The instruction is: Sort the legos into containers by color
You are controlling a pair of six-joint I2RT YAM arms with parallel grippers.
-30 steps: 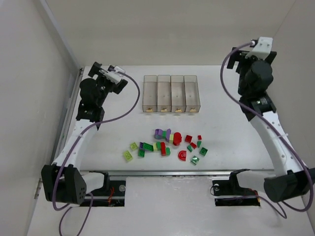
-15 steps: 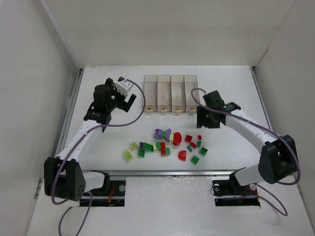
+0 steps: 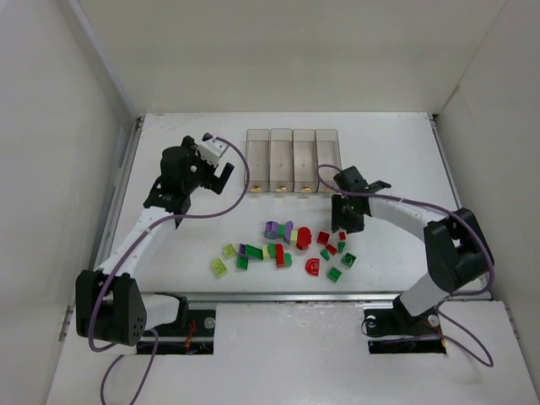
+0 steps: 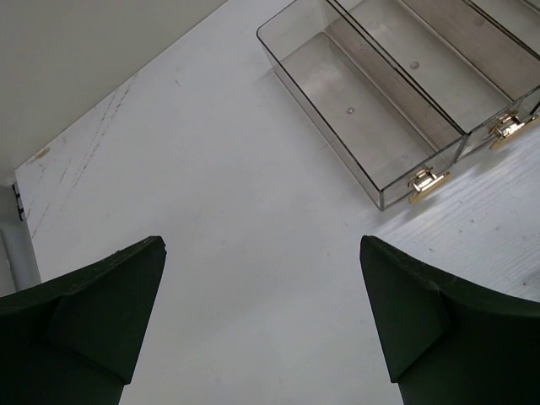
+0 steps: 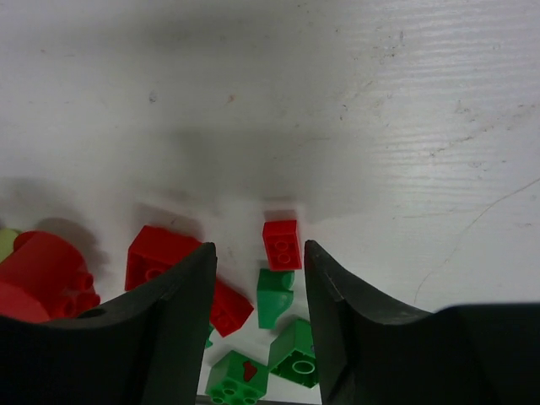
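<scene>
Right wrist view: right hand (image 5: 257, 246) half-open over red legos (image 5: 281, 245); left hand (image 4: 261, 245) wide open.

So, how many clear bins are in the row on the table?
4: leftmost bin, second bin, third bin, rightmost bin, joined side by side beyond the legos. None seems hidden.

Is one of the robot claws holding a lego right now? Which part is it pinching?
Neither holds anything. The left gripper hangs open, empty; on the right gripper the jaws stand apart around a small red lego, not touching it.
</scene>
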